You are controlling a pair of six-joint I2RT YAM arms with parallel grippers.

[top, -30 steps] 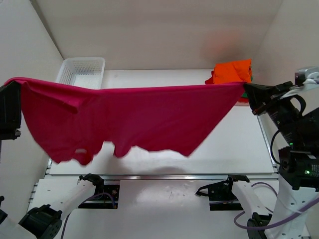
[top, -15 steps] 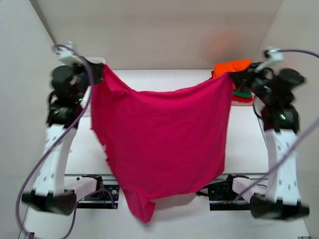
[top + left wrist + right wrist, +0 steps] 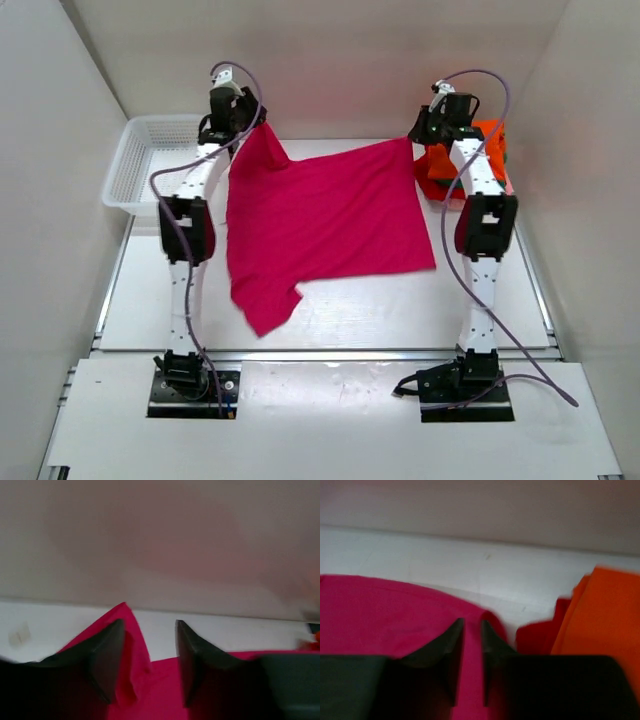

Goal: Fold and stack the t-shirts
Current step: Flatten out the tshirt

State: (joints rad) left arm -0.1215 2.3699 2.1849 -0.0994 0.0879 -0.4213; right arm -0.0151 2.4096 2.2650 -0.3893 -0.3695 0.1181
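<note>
Standing clearly parted, the jaws of the left gripper leave a wide gap through which white table and cloth show. A raised corner of the magenta t-shirt leans against the inner face of the gripper's left-hand finger and peaks just above that fingertip. With the jaws this far apart, the gripper grips nothing. More of the same cloth lies under the fingers, nearer the wrist.

The right gripper has its jaws only a narrow slit apart. Magenta cloth lies beneath both fingers and shows in the slit, and the shirt's edge curves just ahead of the tips. Whether the fingers pinch the cloth cannot be told.

Between the two grippers the magenta t-shirt is spread in the air over the table. Its far edge runs from one gripper to the other, and the body reaches back toward the arm bases. A loose flap trails out on the left arm's side.

Just to the right of the right gripper sits a folded stack, with an orange t-shirt on top and a red t-shirt beneath it. The stack sits just beside the magenta edge, with a thin strip of table between them.

Out to the left of the left gripper a white mesh basket stands at the table's far corner, apart from the shirt.
</note>
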